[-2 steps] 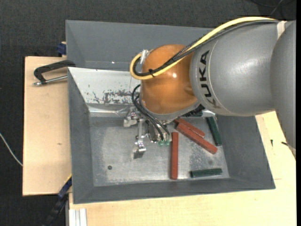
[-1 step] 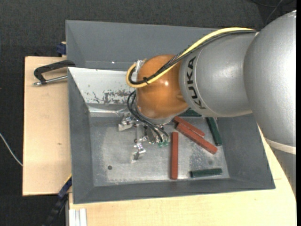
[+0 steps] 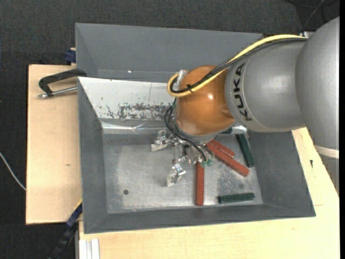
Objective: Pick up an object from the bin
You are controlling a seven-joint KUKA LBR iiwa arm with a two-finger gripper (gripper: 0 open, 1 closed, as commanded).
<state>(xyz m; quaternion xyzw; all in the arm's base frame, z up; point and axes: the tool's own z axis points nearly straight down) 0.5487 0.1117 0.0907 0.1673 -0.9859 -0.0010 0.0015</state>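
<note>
The gripper (image 3: pixel 179 165) is hanging low near the middle of the bin (image 3: pixel 135 198), just beside 1 red stick (image 3: pixel 199 188); whether it is spread or closed I cannot tell. The red stick is looking light, stiff and smooth; gripping across its middle seems safest.

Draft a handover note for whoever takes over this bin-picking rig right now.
End effector: down low near the middle of the grey metal bin. I cannot tell whether it is open or shut, and nothing is visibly held.
Things: a long red straight stick lies just to its right. Slanted red sticks lie beyond that. One dark green bar lies at the front right and another dark green bar lies by the right wall.
Done: the arm has reached into the bin.
Left: grip one thing, probably the nearest red stick, and lift it out.
</note>
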